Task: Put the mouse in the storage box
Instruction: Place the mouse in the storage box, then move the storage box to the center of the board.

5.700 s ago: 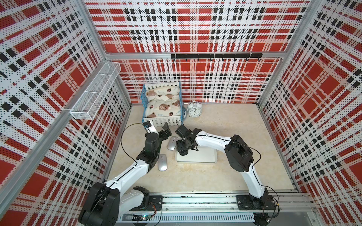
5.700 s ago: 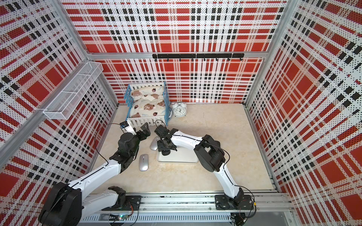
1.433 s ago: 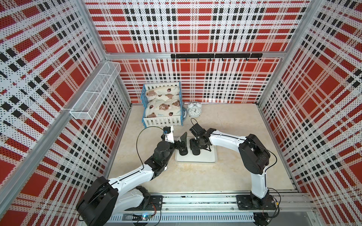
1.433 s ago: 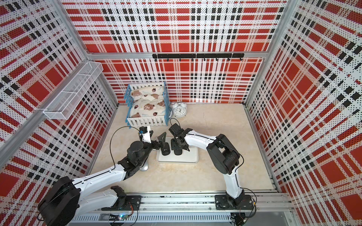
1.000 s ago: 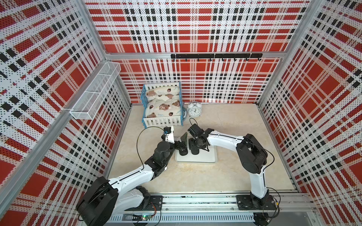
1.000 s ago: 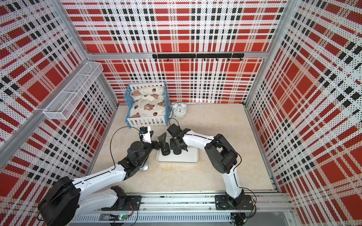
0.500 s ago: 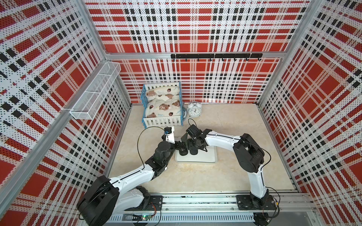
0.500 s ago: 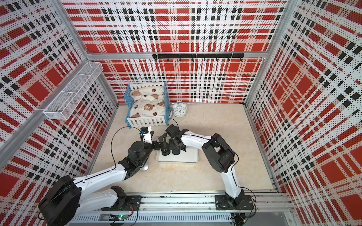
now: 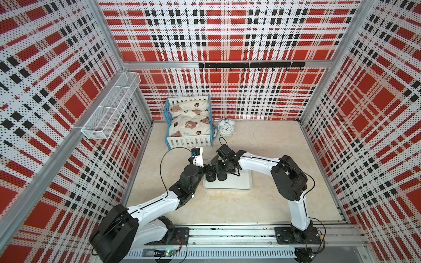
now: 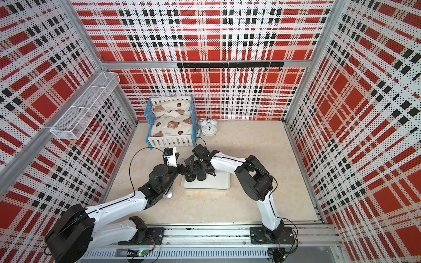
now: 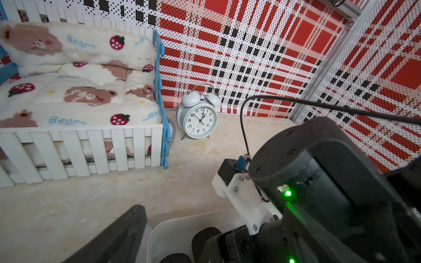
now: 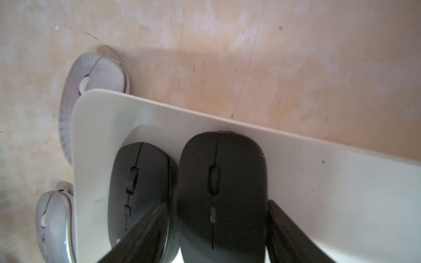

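The storage box (image 9: 237, 185) (image 12: 319, 182) is a shallow white tray in the middle of the table. Two black mice lie side by side at its left end. My right gripper (image 12: 215, 203) (image 9: 220, 170) straddles the right-hand black mouse (image 12: 222, 177) (image 9: 221, 176), which rests on the tray floor. Its jaws stand slightly apart from the mouse's sides. The other black mouse (image 12: 141, 182) (image 9: 210, 177) lies just beside it. My left gripper (image 9: 206, 169) hovers wide open over the tray's left end. One of its fingers (image 11: 118, 234) shows, and nothing is held.
Two silver mice (image 12: 95, 75) (image 12: 52, 218) lie on the table against the tray's left side, and one of them (image 10: 168, 194) shows under the left arm. A blue-and-white toy crib (image 9: 189, 123) and an alarm clock (image 9: 226, 128) stand at the back. A wire basket (image 9: 111, 107) hangs on the left wall.
The right gripper's jaws still straddle the black mouse, which now lies in the tray. The right arm has shifted a little right. The left arm has moved over the tray's left end.
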`<act>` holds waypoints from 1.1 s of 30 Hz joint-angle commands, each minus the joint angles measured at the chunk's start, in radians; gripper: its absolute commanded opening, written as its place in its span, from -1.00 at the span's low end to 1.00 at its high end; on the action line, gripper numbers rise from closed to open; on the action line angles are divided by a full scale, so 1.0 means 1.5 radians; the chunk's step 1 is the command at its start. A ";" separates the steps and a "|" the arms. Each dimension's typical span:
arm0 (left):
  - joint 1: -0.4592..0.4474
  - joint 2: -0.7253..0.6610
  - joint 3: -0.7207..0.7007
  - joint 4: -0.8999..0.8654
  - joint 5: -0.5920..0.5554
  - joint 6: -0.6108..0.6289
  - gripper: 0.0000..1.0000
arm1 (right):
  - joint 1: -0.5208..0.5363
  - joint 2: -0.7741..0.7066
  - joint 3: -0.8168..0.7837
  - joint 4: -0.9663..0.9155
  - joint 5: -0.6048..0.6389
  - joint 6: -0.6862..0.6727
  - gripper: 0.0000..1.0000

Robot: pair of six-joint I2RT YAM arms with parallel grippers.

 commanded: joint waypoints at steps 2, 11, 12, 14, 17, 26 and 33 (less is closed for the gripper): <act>-0.003 0.004 0.005 0.000 -0.007 0.004 0.99 | 0.005 -0.003 -0.011 0.027 -0.045 0.015 0.45; -0.004 0.003 0.010 -0.005 -0.018 0.001 0.99 | 0.001 -0.016 -0.012 0.007 -0.016 -0.002 0.45; -0.003 0.003 0.011 -0.009 -0.021 -0.002 0.99 | -0.002 -0.023 -0.011 0.000 -0.003 -0.010 0.45; 0.005 0.002 0.016 -0.023 -0.024 -0.012 0.99 | -0.007 -0.044 -0.014 -0.005 0.028 -0.028 0.46; 0.034 -0.002 0.031 -0.071 -0.029 -0.045 0.99 | -0.019 -0.086 -0.016 -0.019 0.078 -0.071 0.46; 0.162 0.032 0.157 -0.408 -0.062 -0.104 0.94 | -0.095 -0.189 -0.037 -0.096 0.163 -0.193 0.46; 0.223 0.084 0.157 -0.447 0.082 -0.118 0.85 | -0.142 -0.185 -0.073 -0.126 0.148 -0.252 0.45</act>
